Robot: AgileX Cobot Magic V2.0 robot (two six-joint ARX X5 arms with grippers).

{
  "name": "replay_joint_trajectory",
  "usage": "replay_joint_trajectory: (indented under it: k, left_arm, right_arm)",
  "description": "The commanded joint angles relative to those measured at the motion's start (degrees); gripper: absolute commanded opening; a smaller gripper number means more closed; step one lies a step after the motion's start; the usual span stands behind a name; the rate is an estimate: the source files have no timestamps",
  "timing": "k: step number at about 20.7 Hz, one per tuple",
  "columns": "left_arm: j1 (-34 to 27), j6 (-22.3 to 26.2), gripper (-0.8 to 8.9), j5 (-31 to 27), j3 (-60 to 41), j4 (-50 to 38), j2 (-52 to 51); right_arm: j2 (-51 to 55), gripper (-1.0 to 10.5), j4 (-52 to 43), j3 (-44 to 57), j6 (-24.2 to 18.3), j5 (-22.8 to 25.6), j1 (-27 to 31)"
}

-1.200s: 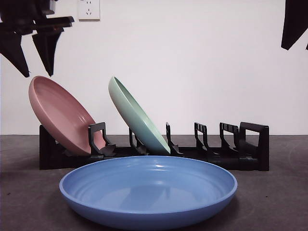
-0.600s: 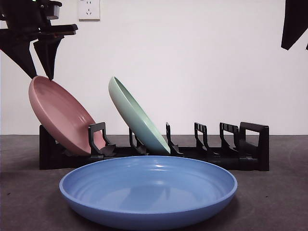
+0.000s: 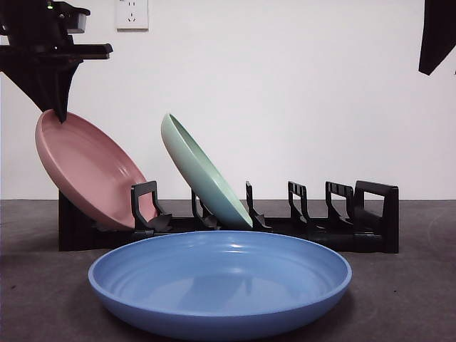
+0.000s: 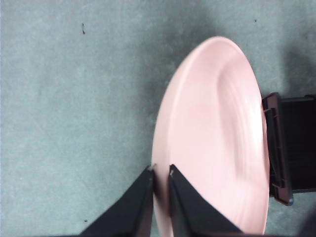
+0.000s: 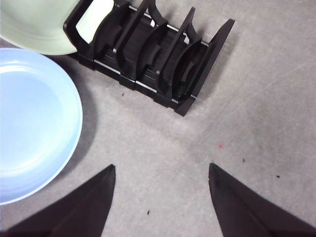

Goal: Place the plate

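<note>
Tilting further back, the pink plate (image 3: pixel 89 171) has shifted left in the black rack (image 3: pixel 370 214). The left gripper (image 4: pixel 161 173) pinches its upper rim, apparently tightly; the right gripper (image 5: pixel 162 170) hangs spread wide above the table (image 5: pixel 256 98).

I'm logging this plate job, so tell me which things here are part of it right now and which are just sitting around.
In the job:
- pink plate, rim pinched by the left gripper
- black dish rack it leans in

Just there:
- green plate, racked
- blue plate, flat on the table
- right gripper, open, waiting
</note>
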State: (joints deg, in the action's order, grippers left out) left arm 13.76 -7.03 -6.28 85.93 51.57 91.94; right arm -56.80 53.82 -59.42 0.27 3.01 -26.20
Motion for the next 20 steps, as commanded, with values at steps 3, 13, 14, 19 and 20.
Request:
replay_joint_trajectory:
  k: [3,13,14,19,20]
  left_arm:
    - [0.5,0.6,0.11,-1.3,4.1,1.9,1.3]
    - [-0.1,2.7,0.11,-9.2,16.0,14.1,0.2]
    - [-0.5,3.0,0.11,-9.2,16.0,14.4,-0.7]
    - [-2.7,3.2,0.11,-9.0,16.0,17.9,-3.9]
    - [-3.4,3.2,0.11,-8.5,16.0,18.4,-4.8]
  right_arm:
    - [-0.3,3.0,0.3,-0.4,0.6,0.0,-0.2]
    - [-0.3,3.0,0.3,-0.4,0.4,0.0,-0.2]
    - [-0.3,3.0,0.4,-0.4,0.4,0.0,-0.2]
    - [-0.3,3.0,0.4,-0.4,0.4,0.0,-0.2]
    - [-0.3,3.0,0.5,-0.4,0.4,0.0,-0.2]
